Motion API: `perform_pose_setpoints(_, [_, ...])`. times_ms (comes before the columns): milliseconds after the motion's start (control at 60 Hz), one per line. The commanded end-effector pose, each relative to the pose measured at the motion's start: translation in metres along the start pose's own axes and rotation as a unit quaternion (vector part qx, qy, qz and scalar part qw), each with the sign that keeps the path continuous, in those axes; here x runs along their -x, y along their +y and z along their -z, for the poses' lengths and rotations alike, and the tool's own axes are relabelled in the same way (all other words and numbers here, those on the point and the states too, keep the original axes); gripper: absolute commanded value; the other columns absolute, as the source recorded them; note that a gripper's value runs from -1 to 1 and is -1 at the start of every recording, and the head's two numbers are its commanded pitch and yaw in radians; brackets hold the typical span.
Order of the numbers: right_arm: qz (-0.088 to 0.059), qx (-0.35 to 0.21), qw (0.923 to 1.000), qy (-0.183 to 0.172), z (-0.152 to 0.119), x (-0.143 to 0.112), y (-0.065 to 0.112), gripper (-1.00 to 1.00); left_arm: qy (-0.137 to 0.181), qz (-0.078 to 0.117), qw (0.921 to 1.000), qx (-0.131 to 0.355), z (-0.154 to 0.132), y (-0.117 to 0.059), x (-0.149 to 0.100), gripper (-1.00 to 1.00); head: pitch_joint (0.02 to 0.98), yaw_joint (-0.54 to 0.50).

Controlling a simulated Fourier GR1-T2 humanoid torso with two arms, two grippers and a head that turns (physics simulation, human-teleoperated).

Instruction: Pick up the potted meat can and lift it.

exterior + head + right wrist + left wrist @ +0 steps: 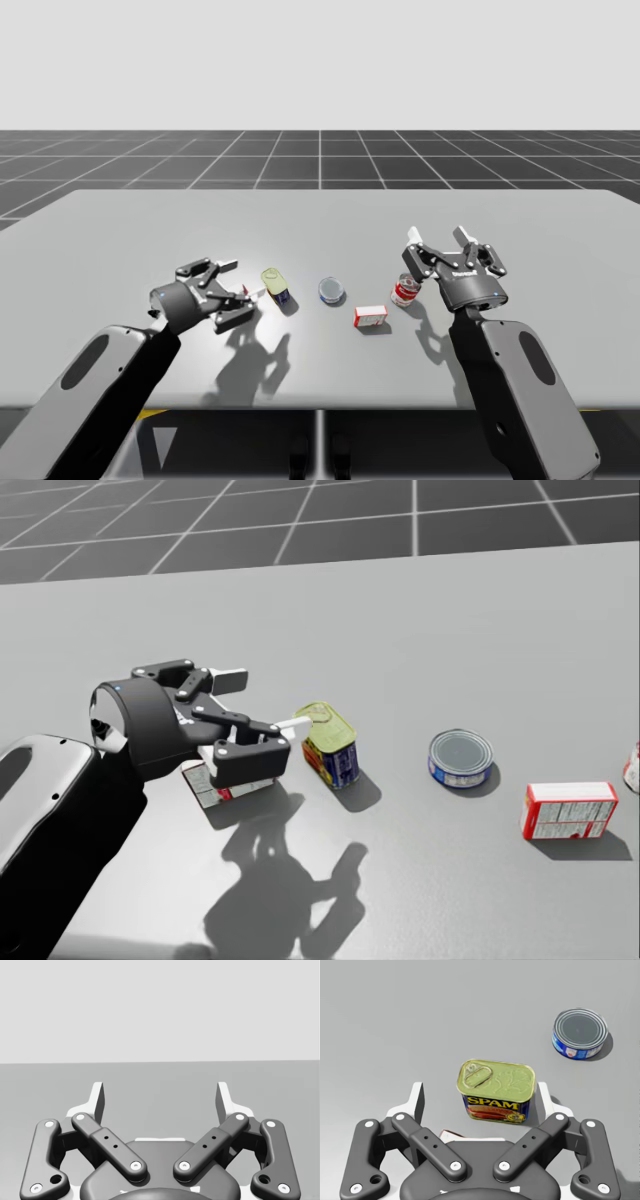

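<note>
The potted meat can (275,284) (330,742) is a rectangular tin with a yellow-green lid and blue sides, standing on the grey table left of centre. My left gripper (243,280) (265,702) hovers low just left of it, open, one white fingertip (294,723) close to the can's side. In the left wrist view the can (496,1090) stands just ahead of the open left gripper (480,1100), in line with the gap and nearer one finger. My right gripper (445,238) (160,1100) is raised at the right, open, holding nothing.
A round blue can (333,291) (461,757) (580,1032) lies right of the meat can. Further right are a red-and-white box (370,317) (568,811) and a small red-and-white can (405,291) below my right gripper. Another red-and-white box (205,783) sits under my left gripper.
</note>
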Motion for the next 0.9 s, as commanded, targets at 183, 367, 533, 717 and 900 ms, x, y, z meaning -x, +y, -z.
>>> perform_pose_setpoints(183, [0.002, 0.000, 1.0000, 0.000, 0.000, -0.001, 0.000, -1.00, 0.053, 0.016, 0.9979, 0.034, 0.039, -0.009, 0.019, -1.00, 0.756, 0.19])
perform_pose_setpoints(367, [0.003, 0.001, 1.0000, -0.001, 0.000, -0.001, -0.001, -1.00, 0.061, 0.020, 0.9973, 0.034, 0.052, -0.006, 0.021, -1.00, 0.756, 0.19])
perform_pose_setpoints(533, [0.003, 0.001, 1.0000, 0.000, 0.000, -0.001, -0.001, -1.00, 0.064, 0.029, 0.9971, 0.030, 0.064, -0.006, 0.019, -1.00, 0.757, 0.18])
perform_pose_setpoints(717, [0.003, 0.002, 1.0000, -0.001, 0.000, -0.001, -0.002, -1.00, 0.071, 0.030, 0.9967, 0.026, 0.080, -0.004, 0.021, -1.00, 0.757, 0.18])
perform_pose_setpoints(900, [0.003, 0.003, 1.0000, 0.000, 0.000, -0.001, -0.003, -1.00, 0.080, 0.026, 0.9962, 0.024, 0.091, 0.000, 0.026, -1.00, 0.761, 0.17])
